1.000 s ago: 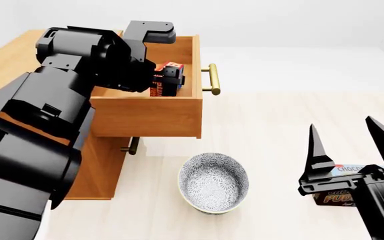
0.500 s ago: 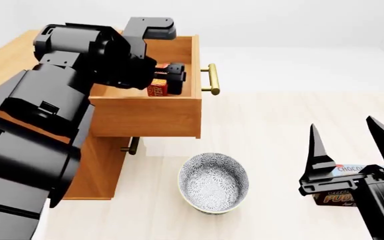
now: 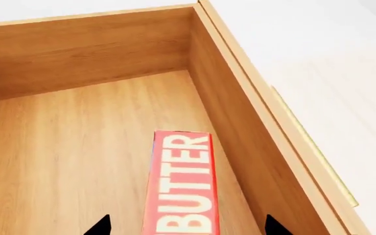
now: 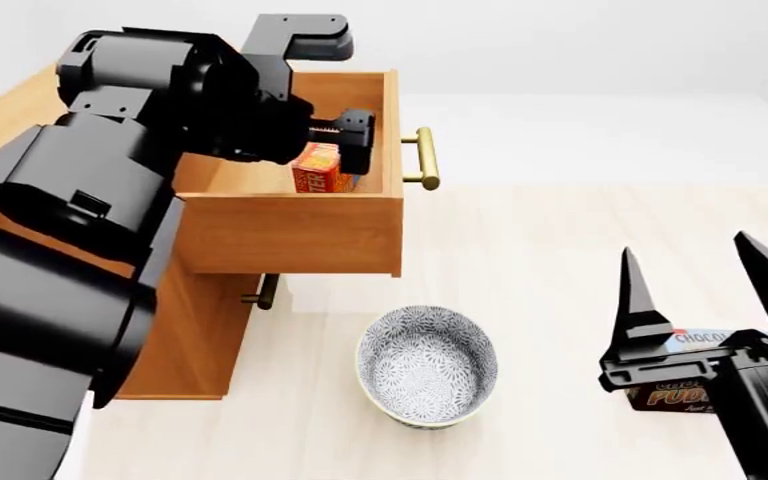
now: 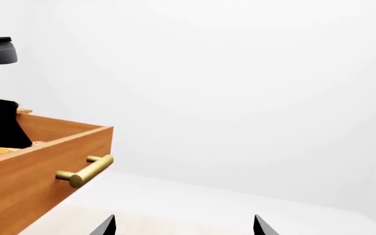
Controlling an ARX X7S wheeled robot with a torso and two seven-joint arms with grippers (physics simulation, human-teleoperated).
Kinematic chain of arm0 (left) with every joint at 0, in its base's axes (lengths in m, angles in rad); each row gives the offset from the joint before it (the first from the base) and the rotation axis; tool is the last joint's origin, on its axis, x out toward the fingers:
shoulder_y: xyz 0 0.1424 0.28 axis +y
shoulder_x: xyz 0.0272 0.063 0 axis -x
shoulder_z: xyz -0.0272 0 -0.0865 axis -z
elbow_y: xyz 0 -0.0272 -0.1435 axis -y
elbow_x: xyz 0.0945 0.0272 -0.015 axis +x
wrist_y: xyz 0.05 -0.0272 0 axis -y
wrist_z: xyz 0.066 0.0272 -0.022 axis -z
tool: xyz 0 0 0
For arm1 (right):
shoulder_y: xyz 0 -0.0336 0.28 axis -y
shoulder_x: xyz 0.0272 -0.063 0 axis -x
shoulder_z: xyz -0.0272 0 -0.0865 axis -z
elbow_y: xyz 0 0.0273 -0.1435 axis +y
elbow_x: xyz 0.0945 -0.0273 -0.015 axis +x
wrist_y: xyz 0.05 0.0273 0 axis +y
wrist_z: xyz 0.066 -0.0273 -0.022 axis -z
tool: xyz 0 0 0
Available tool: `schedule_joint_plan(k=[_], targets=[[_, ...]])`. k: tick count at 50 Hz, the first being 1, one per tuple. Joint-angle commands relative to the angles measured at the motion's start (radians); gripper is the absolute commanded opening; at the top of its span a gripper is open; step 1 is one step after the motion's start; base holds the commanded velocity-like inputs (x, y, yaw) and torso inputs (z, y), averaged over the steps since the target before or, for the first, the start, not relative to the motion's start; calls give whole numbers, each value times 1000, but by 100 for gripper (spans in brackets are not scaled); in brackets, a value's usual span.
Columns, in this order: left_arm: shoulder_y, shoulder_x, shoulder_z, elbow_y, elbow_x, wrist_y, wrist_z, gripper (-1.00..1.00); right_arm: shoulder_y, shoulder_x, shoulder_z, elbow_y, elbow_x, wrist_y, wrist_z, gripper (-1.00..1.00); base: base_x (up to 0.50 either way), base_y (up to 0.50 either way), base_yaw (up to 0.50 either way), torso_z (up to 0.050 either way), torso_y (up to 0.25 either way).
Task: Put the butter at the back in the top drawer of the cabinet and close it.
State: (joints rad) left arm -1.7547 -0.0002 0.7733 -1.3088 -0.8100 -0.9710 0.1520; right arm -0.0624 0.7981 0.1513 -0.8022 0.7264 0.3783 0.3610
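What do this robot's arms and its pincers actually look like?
Both arms are glossy black, built of chunky, blocky segments with rounded joints. The right gripper ends in two tapering, pointed black fingers. The left gripper is a compact black block with ribbed edges. No cables or markings show.

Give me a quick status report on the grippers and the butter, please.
Left gripper open over the butter. Butter lying in open top drawer. Right gripper open, empty. Nothing blocking.

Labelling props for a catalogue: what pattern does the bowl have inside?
The bowl has a fine dark floral-looking print on white inside and out, clearest in the head view.
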Motion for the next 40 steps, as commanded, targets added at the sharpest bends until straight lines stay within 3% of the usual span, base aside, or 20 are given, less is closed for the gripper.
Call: schedule_joint_plan(k=[1, 14, 20, 24, 32, 40], targets=[[-40, 0, -10, 0, 14, 5, -33, 100, -2, 5, 7, -9, 8, 3, 6, 100, 0, 0, 0, 0, 0], [-125, 0, -48, 1, 11, -1, -85, 100, 2, 24, 26, -44, 36, 23, 29, 100, 0, 0, 0, 1, 0], [-176, 0, 133, 48, -203, 11, -160, 100, 34, 30, 8, -43, 47, 41, 39, 100, 0, 0, 0, 0, 0], [-192, -2, 162, 110, -280, -9, -249, 100, 48, 30, 1, -41, 50, 48, 43, 100, 0, 0, 0, 0, 0], [-122, -72, 41, 471, -446, -175, -576, 100, 38, 27, 0, -49, 44, 48, 54, 100, 0, 0, 0, 0, 0], [-50, -48, -11, 651, -544, -241, -806, 100, 19, 27, 10, -60, 42, 50, 71, 100, 0, 0, 0, 0, 0]])
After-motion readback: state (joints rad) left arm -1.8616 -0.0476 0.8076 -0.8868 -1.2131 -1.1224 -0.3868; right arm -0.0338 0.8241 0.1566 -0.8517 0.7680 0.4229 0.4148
